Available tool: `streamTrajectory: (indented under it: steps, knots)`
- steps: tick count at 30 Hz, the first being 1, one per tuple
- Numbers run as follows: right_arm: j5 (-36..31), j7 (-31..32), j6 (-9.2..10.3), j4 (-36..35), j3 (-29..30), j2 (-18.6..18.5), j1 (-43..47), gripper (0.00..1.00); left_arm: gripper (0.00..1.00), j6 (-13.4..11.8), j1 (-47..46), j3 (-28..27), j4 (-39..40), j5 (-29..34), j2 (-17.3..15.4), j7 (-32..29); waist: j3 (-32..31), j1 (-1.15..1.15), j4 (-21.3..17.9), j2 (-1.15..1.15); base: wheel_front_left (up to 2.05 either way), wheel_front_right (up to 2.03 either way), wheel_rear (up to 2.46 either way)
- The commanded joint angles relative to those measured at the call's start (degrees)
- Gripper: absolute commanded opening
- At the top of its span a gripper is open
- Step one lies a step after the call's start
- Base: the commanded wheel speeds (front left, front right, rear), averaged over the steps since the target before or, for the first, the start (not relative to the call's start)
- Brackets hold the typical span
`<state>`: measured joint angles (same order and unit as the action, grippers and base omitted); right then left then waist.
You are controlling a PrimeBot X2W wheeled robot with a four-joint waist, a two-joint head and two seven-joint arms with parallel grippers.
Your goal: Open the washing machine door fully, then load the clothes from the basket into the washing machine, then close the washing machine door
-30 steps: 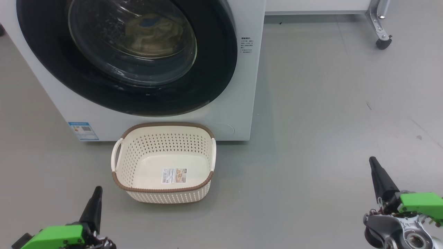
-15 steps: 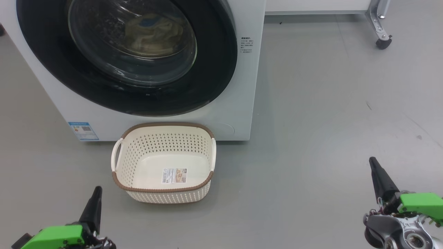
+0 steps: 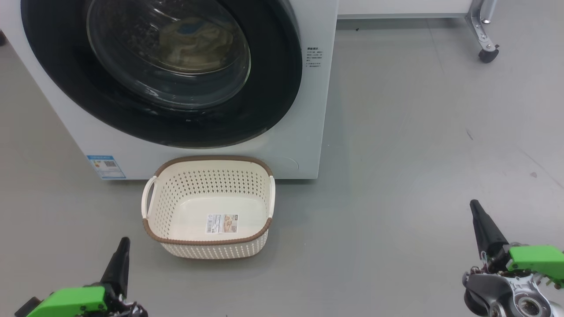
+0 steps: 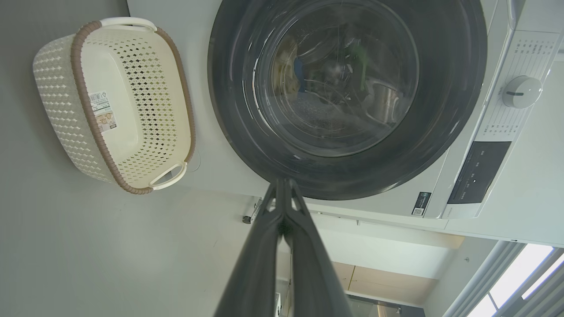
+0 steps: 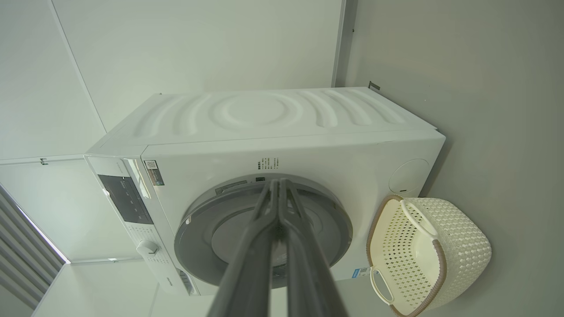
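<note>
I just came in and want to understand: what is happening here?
Nothing is being handled at this moment. The big white front-loading washing machine has its round door with the glossy black rim shut, with pale yellow clothes visible inside through it. The small cream perforated plastic basket stands empty on the floor before it. The robot's left hand and right hand are both shut, empty, and away from everything.

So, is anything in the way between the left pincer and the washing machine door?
Nothing visible. The left pincer has open floor ahead, up to the washing machine door. The basket sits below the door, off to one side.
</note>
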<state>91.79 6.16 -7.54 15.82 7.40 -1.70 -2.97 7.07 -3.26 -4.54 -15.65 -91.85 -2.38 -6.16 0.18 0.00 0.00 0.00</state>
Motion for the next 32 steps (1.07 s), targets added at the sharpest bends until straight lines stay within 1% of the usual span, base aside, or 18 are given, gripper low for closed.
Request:
streamTrajectory:
  steps: [1,32]
  knots:
    - [0.38,0.32,0.05,-1.79,-0.88,-1.23,-3.21,0.0,0.0,0.42,-2.94,-2.02,1.59,-0.28,-0.5,-0.36,0.0,0.0,0.0,0.0,0.0,0.0,0.0]
    - [0.36,0.35,0.05,-1.79,-0.85,-1.21,-3.22,0.0,0.0,0.42,-2.93,-2.0,1.6,-0.3,-0.5,-0.35,0.0,0.0,0.0,0.0,0.0,0.0,0.0]
